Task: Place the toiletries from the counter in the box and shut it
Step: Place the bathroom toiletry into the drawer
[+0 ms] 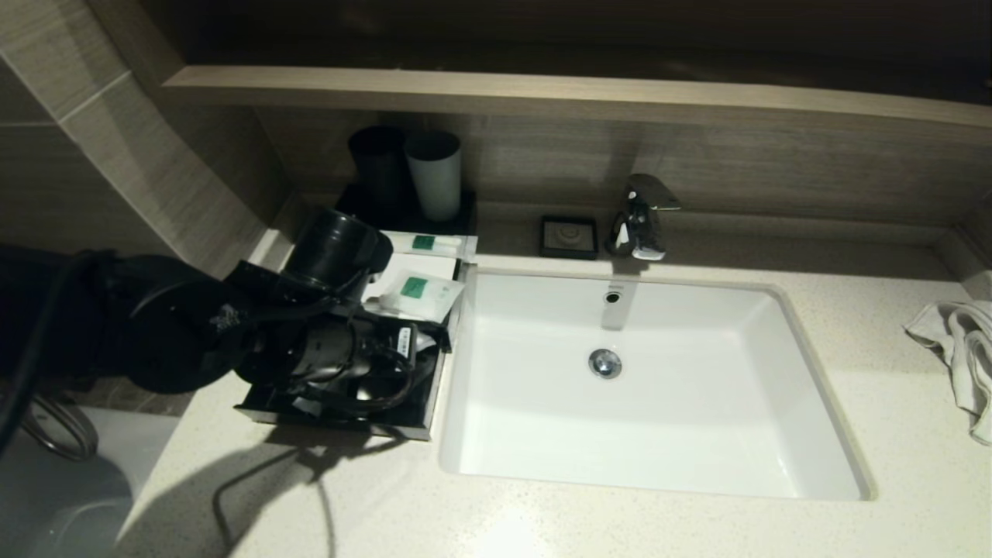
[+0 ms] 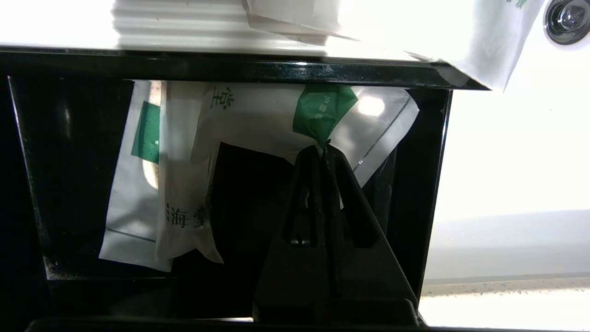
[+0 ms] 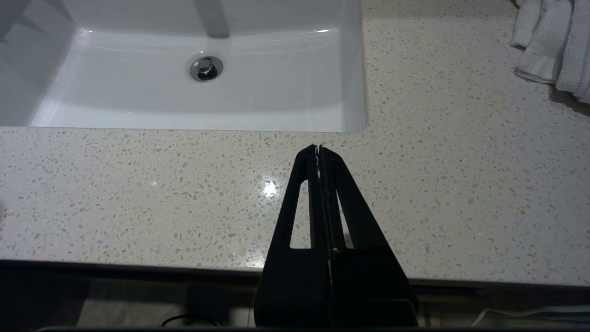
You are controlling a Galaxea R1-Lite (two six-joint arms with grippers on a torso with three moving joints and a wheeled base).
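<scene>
Left arm: I see my black left arm reaching over the open drawer at the counter's left end, beside the sink.
Left gripper (image 2: 322, 150): its fingers are pressed together, pinching the middle of a frosted white plastic packet with a green square label (image 2: 322, 110), held inside the drawer.
Drawer (image 2: 69, 184): the shallow glossy black front drawer is pulled out; two more frosted white packets (image 2: 179, 184) lie overlapping in it, to the left of the held one in the left wrist view.
Box (image 1: 422, 403): the flat black rectangular box with a white top panel sits just left of the basin; a small pillow-like pouch (image 1: 418, 293) and a long slim packet (image 1: 434, 244) rest on its top.
Tumblers (image 1: 434, 174): a black one and a grey one stand upright behind the box.
Counter (image 1: 620, 519): off-white speckled stone around the white rectangular sink basin (image 1: 542, 434).
Dish (image 1: 569, 236): small black square, left of the chrome tap (image 1: 639, 217).
Right gripper (image 3: 319, 150): I see it hanging over bare counter in front of the basin, fingers together, holding nothing.
Towel (image 1: 961, 349): white, crumpled at the far right.
</scene>
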